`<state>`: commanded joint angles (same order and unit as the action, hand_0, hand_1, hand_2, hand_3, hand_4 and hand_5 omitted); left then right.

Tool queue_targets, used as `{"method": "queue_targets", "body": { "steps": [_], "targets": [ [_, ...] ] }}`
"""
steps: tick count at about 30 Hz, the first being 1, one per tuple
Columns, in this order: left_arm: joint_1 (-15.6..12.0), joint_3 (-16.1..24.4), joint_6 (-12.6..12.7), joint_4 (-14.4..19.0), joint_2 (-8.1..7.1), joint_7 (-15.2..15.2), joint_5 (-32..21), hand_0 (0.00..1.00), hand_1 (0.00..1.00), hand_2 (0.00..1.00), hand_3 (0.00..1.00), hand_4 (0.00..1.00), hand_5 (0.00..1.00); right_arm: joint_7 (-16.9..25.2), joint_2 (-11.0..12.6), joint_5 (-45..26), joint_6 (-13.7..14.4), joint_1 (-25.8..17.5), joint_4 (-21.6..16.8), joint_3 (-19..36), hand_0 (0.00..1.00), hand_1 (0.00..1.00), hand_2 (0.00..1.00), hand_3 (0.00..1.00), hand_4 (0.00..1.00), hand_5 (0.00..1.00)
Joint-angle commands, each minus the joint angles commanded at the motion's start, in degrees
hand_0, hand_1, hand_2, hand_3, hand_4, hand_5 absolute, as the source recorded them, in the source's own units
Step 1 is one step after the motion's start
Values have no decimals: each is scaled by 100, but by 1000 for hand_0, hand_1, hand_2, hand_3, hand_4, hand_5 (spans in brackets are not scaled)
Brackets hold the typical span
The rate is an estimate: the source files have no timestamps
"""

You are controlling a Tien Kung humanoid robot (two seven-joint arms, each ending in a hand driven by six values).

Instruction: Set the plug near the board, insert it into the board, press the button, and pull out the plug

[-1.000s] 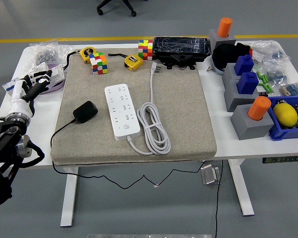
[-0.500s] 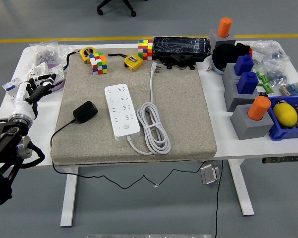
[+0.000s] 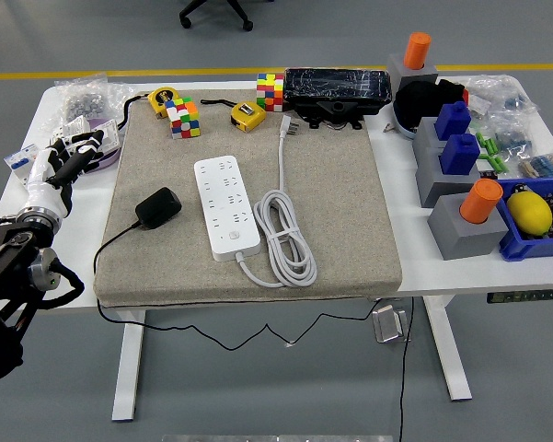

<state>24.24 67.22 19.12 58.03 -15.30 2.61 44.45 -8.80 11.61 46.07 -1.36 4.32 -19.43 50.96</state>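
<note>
A black plug adapter (image 3: 157, 207) lies on the beige mat (image 3: 331, 212), left of the white power strip (image 3: 226, 206), with its thin black cable trailing off the mat's left edge. The strip's round button (image 3: 234, 236) is near its front end. The strip's own white cord (image 3: 285, 235) is coiled to its right. My left hand (image 3: 66, 162) hovers over the table's left edge, fingers spread and empty, well to the left of the plug. My right arm is out of view.
Two Rubik's cubes (image 3: 183, 117), two yellow tape measures (image 3: 247, 114) and a black box (image 3: 337, 88) line the mat's far edge. Grey blocks with blue and orange pegs (image 3: 455, 175) and a blue bin with a lemon (image 3: 531, 214) stand at the right. Plastic bags (image 3: 87, 97) lie far left.
My left hand has moved slightly forward and to the right over the table's left edge. Its fingers stay spread. Nothing on the mat has moved.
</note>
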Motion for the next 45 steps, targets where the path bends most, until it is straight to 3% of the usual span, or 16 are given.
{"method": "queue_targets", "body": {
  "steps": [1, 2, 13, 14, 19, 20, 45],
  "targets": [
    [-1, -4, 11, 4, 1, 15, 24, 719, 650, 639, 573, 763, 349, 1, -2, -1, 1, -1, 1, 1, 609, 672, 684, 563, 914, 442],
    [-1, -10, 17, 4, 0, 25, 38, 796, 650, 638, 573, 764, 355, 0, -5, 1, 2, -2, 3, 3, 609, 673, 684, 563, 914, 441],
    [-17, 15, 37, -17, 36, 26, 127, 793, 631, 638, 573, 761, 356, -2, -21, 15, -1, -27, 17, 32, 609, 672, 684, 563, 913, 442],
    [-25, 21, 35, -19, 39, 18, 132, 685, 618, 634, 571, 758, 356, -2, -27, 17, -1, -36, 16, 38, 609, 672, 684, 563, 914, 441],
    [-84, 105, 34, -1, 69, 19, 152, 685, 618, 634, 571, 758, 356, -4, -45, 27, 0, -90, 20, 77, 609, 672, 684, 563, 914, 441],
    [-90, 112, 34, 2, 73, 20, 155, 642, 612, 634, 572, 754, 358, -4, -46, 28, 1, -97, 21, 82, 609, 673, 684, 563, 914, 441],
    [-73, 13, 26, -82, 187, 22, 124, 660, 610, 632, 572, 749, 364, 0, -24, -101, -1, -201, 115, 67, 609, 673, 684, 564, 915, 442]
  ]
}}
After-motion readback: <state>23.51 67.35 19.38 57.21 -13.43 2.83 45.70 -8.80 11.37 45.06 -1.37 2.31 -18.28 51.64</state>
